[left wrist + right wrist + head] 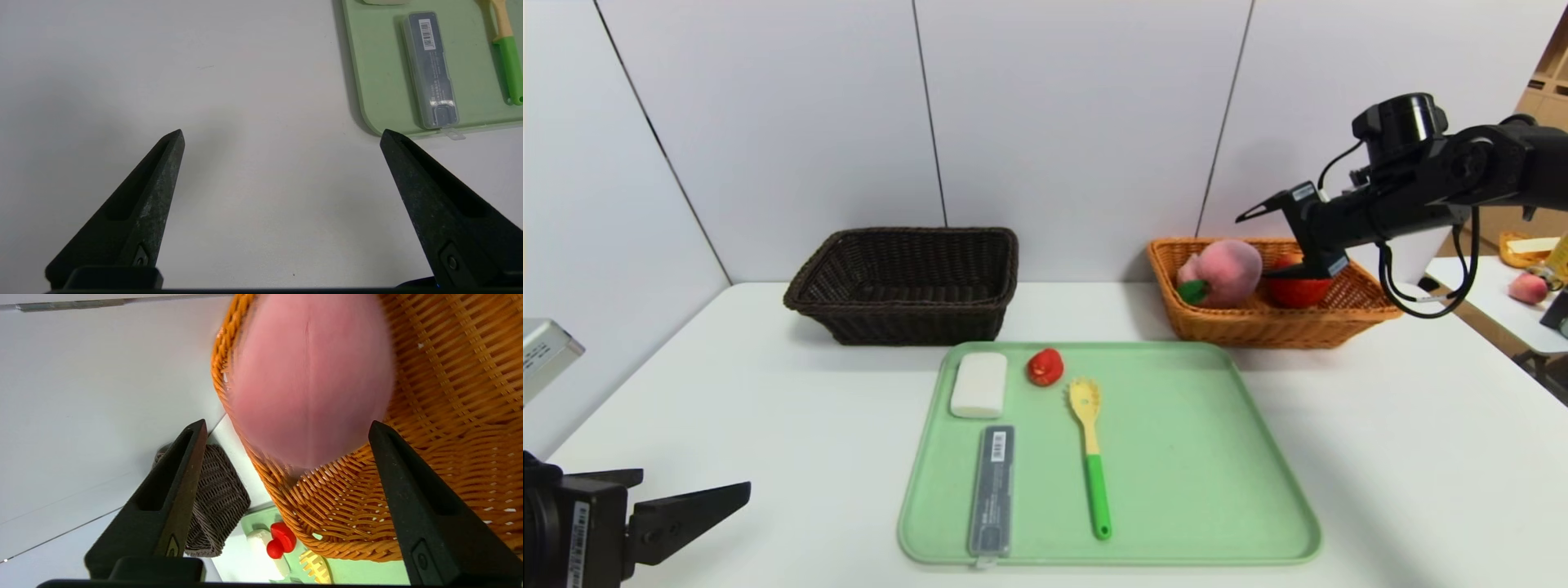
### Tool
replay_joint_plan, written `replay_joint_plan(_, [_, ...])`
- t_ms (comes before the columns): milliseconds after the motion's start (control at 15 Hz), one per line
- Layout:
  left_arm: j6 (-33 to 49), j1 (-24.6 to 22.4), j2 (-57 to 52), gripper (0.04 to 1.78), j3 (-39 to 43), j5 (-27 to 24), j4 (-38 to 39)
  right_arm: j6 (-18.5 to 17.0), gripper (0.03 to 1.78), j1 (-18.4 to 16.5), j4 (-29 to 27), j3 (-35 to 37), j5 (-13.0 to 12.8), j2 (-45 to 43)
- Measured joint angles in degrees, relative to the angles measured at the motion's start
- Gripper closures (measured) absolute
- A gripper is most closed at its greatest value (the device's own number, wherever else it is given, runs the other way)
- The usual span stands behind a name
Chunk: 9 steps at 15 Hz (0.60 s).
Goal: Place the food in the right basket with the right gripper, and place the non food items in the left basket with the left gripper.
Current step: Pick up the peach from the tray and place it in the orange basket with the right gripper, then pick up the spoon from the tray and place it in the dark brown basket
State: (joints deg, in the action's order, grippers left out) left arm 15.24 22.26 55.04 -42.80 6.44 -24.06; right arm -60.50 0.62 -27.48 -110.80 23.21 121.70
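Worktop [1380, 457], white, as I see it from the head camera:

- Green tray [1192, 490], near centre. On it: white block [978, 384] at the far left corner; small red fruit [1045, 367] just right of the block; yellow fork with green handle [1092, 453] lying lengthwise at mid-tray; slim grey case [992, 488] with barcode label, near left, its near end at the tray's rim.
- Dark brown basket [907, 282], far left of the tray. I see nothing inside it.
- Orange-tan basket [1274, 322], far right. Holds the pink plush peach [1225, 271], green leaf toward the left, and the red-yellow apple [1297, 287] to its right.
- Right gripper [286, 428], my working arm: above the orange-tan basket, over the apple. Jaws spread apart, with the peach lying beyond them in the wrist view, not touching either jaw.
- Left gripper [282, 136], parked: low at the near left, over bare worktop left of the tray. Jaws spread wide, holding nothing.
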Motion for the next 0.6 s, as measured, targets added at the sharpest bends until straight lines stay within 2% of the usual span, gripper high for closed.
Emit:
replay_joint_plan(200, [0.0, 0.0, 0.11, 0.13, -0.05, 0.0, 0.04, 0.02, 0.34, -0.05, -0.06, -0.39, -0.98, 0.11])
replay_joint_plan(400, [0.17, -0.02, 0.16, 0.13, -0.09, 0.15, 1.11, 0.5, 0.26, 0.59, -0.22, -0.45, -5.77, -0.09])
replay_joint_plan(600, [0.05, -0.07, 0.37, 0.13, 1.79, 0.28, 8.17, 0.67, 0.21, 2.21, 0.52, -0.44, -9.59, -1.46])
